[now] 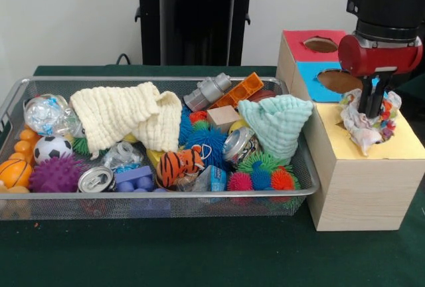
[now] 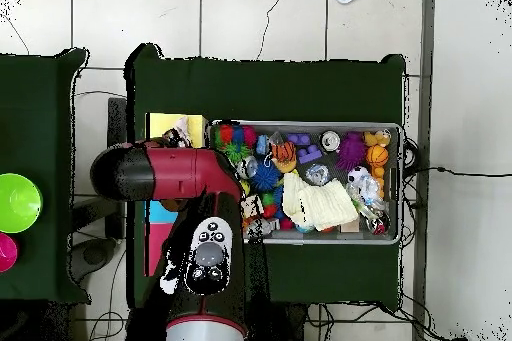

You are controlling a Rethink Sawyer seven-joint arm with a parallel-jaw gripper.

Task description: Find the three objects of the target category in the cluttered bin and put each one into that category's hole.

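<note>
The silver wire mesh bin [image 1: 166,195] lies on the green table, full of toys; in the overhead view its rim [image 2: 399,182] is at the right. The pale wooden box [image 1: 358,194] stands to its right. A white cloth with coloured patches [image 1: 357,126] is bunched up in the hole of the yellow surround [image 1: 405,144]. My gripper [image 1: 373,115] points down into that cloth, with its fingers close together inside the folds. No other printed cloth shows in the bin. In the overhead view the arm [image 2: 170,172] hides the gripper above the yellow surround [image 2: 170,122].
A cream waffle cloth [image 1: 126,114] and a mint-green cloth [image 1: 275,121] lie on top of the toys. The blue-surround hole [image 1: 339,81] and the red-surround hole [image 1: 320,44] lie behind the yellow one. A green bowl [image 2: 15,202] stands on a side table.
</note>
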